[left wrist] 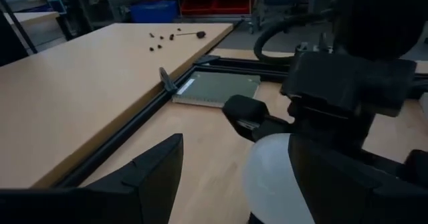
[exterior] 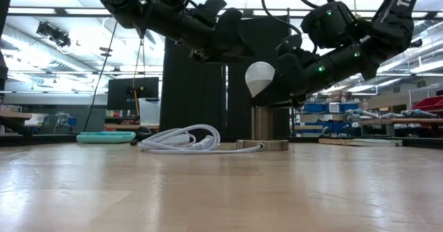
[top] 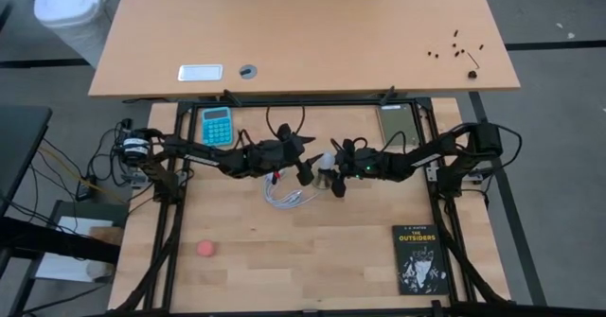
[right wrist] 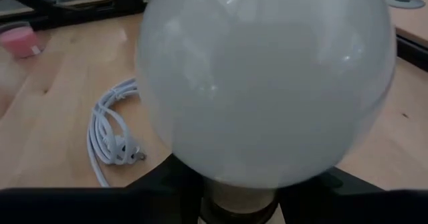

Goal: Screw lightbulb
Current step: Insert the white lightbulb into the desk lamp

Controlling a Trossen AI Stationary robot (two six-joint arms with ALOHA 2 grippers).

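The white frosted lightbulb (exterior: 259, 77) is held at the mouth of the metal socket (exterior: 261, 125), which stands upright on its round base on the table. The bulb also shows in the high view (top: 325, 159) and fills the right wrist view (right wrist: 267, 77). My right gripper (exterior: 287, 83) is shut on it and comes in from the table's right. My left gripper (top: 303, 172) is open and empty, close to the bulb's left. One of its fingers (left wrist: 157, 177) shows with the bulb (left wrist: 274, 177) ahead. The socket's white cord (exterior: 183, 138) lies coiled on the table to the left. My right gripper pinches the lightbulb's narrow neck by the screw base (right wrist: 234, 200) between its two fingers. The fingers come from the table's right, slanting down. The bulb is at the socket's mouth and about upright, its round end up.
A teal calculator (top: 217, 125) and a green board (top: 395, 120) lie at the table's far edge. A black book (top: 419, 258) lies at the near right and a small pink thing (top: 206, 249) at the near left. A raised wooden desk (top: 303, 33) stands beyond the table.
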